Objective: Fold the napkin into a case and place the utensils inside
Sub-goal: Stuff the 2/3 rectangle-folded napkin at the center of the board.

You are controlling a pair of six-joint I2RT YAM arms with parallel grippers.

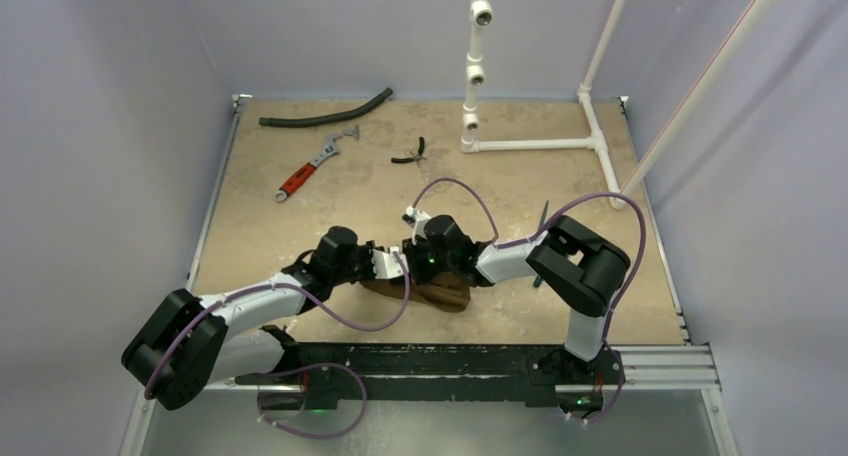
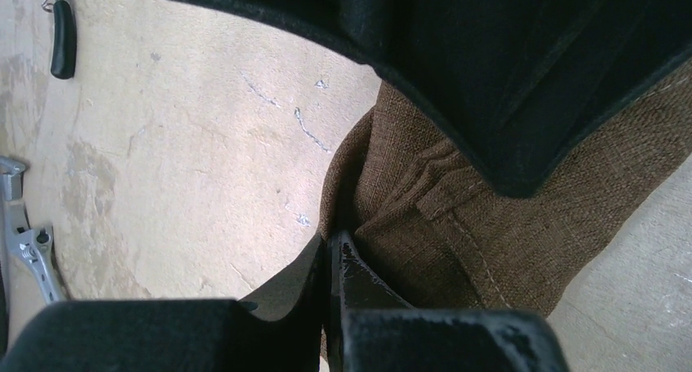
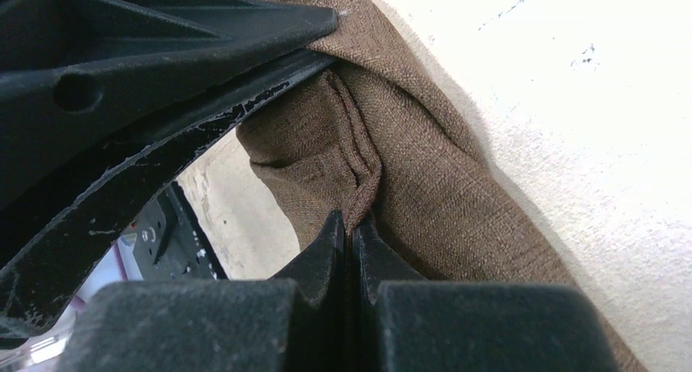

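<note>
The dark-brown napkin lies bunched on the table near the front edge, under both grippers. My left gripper is shut on a napkin edge; in the left wrist view its closed tips pinch the cloth. My right gripper is shut on a raised hemmed fold; in the right wrist view its closed tips hold the cloth. The two grippers nearly touch. A dark thin piece shows behind the right arm. The blue-bowled spoon is out of view.
A black hose, a red-handled wrench and small black pliers lie at the back left. A white pipe frame stands at the back right. The wrench head and a pliers handle show in the left wrist view.
</note>
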